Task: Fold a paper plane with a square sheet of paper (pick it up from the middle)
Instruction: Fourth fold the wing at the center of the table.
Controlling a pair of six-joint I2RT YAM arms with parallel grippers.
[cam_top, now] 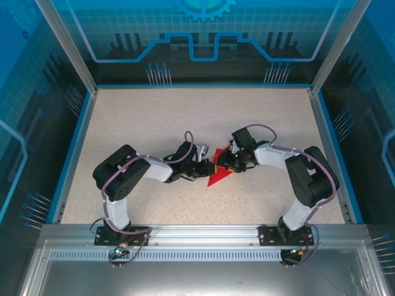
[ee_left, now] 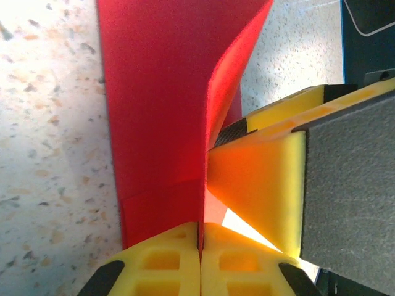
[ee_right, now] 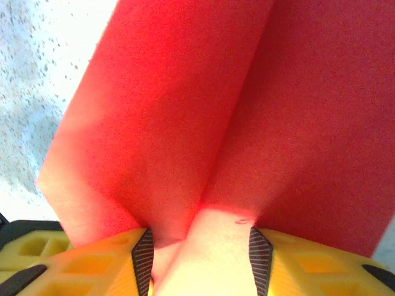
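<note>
The red sheet of paper, folded into a pointed paper plane shape, lies mid-table between both grippers. My left gripper comes in from the left. In the left wrist view its yellow fingertips are shut on a thin upright flap of the red paper. My right gripper meets it from the right, and one of its yellow fingers rests beside that flap. In the right wrist view its fingers stand apart astride a crease of the paper, which spans the gap between the pads.
The speckled beige table is walled by a blue rim and transparent panels on three sides. Both arm bases sit on the metal rail at the near edge.
</note>
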